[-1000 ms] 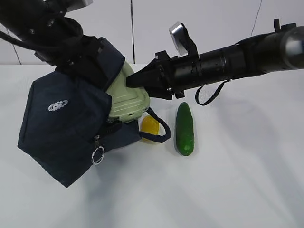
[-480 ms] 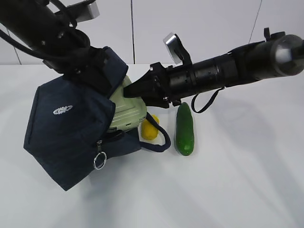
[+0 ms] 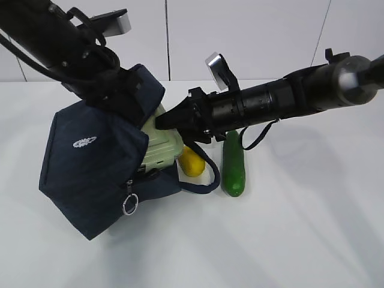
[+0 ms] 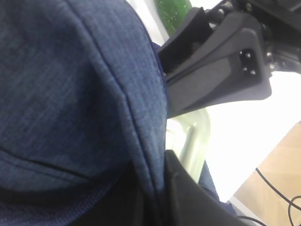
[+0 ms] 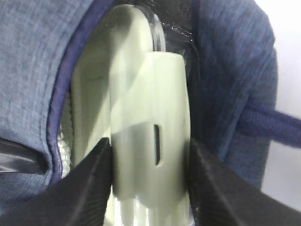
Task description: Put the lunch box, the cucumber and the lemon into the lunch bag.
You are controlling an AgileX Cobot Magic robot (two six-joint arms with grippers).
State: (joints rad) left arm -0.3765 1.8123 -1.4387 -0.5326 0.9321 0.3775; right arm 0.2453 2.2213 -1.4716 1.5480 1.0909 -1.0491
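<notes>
At the left, the left gripper pinches the lunch bag rim, tilting its mouth rightward. The right gripper clamps the lunch box, half inside. Lemon and cucumber wait nearby. Next, I judge: push deeper, release

lunch box half hidden in lunch bag

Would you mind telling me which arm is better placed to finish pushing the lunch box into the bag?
The right. Its pincer already clamps the lunch box, partway inside the bag, while the left pincer grips the bag's fabric, holding it open.
</notes>
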